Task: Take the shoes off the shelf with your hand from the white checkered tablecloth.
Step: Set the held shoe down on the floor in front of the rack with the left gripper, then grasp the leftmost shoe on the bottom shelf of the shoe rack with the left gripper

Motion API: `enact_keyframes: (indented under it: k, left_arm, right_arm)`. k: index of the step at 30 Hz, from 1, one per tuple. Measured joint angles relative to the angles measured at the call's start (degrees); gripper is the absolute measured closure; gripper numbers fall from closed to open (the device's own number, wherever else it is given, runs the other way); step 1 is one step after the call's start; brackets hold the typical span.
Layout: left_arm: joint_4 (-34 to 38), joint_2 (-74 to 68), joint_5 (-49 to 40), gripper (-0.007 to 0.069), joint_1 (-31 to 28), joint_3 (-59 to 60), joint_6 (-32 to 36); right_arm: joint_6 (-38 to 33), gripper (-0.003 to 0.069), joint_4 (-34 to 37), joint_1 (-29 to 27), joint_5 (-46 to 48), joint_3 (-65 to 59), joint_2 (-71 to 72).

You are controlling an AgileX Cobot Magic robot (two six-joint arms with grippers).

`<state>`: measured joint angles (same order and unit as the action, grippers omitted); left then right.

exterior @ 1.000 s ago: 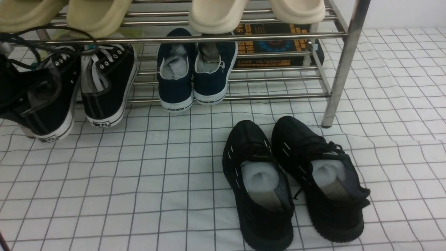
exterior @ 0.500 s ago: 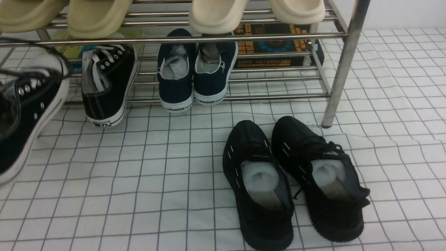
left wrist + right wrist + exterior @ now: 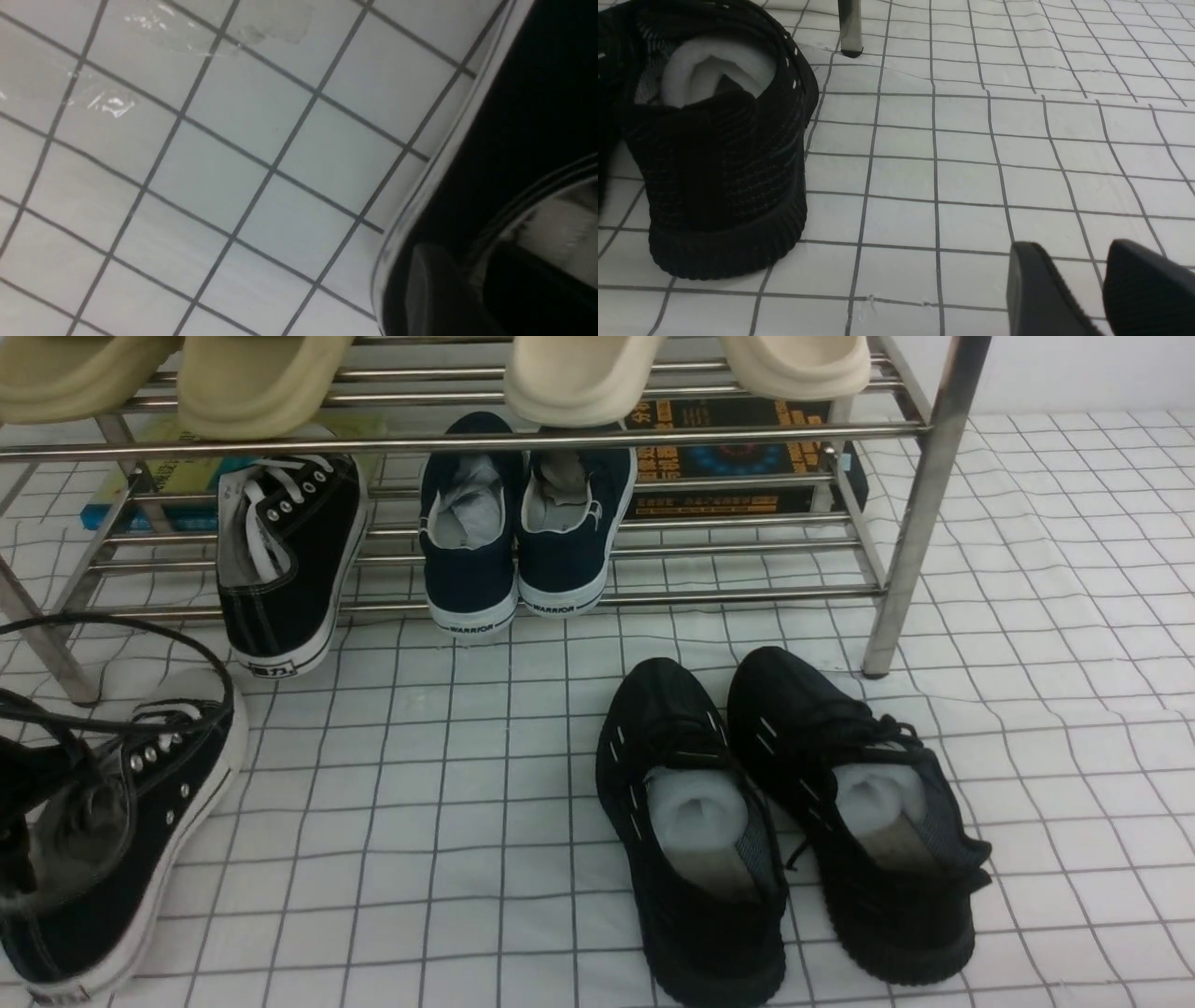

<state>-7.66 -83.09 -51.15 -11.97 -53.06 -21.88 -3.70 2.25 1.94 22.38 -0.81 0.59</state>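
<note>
Black canvas white-laced sneaker (image 3: 151, 814) may tip if left gripper (image 3: 467, 254), jaws parted around its collar, snags; right gripper (image 3: 1073, 249) released.

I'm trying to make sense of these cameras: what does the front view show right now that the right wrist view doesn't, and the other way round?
Only the front view: beige clogs, navy sneakers.

Only the right wrist view: the right gripper.

Both: a black knit shoe, a rack leg and the checkered cloth.

A black left arm (image 3: 42, 770) trails dark cables (image 3: 187, 639) (loopy ones).
</note>
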Motion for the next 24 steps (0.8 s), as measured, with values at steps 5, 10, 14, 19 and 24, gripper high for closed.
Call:
enact_keyframes:
  k: [5, 10, 14, 19, 24]
  left_arm:
    - [1.82, 0.23, -2.16, 0.0215, 0.00, -7.06, 0.00]
    - [13.17, -0.84, -2.32, 0.0142, 0.23, -16.71, 2.96]
    - [21.38, -5.31, -0.14, 0.0140, 2.91, -22.06, 6.85]
    - [23.28, -10.88, 5.63, 0.0146, 6.24, -25.06, 7.39]
    - [23.65, -15.87, 13.06, 0.0178, 8.45, -25.62, 7.39]
  right_arm:
    - [0.00, 0.0420, 0.00, 0.00, 0.00, 0.00, 0.00]
    - [0.00, 0.0420, 0.00, 0.00, 0.00, 0.00, 0.00]
    - [0.00, 0.0420, 0.00, 0.00, 0.00, 0.00, 0.00]
    - [0.00, 0.0420, 0.00, 0.00, 0.00, 0.00, 0.00]
    - [0.00, 0.0420, 0.00, 0.00, 0.00, 0.00, 0.00]
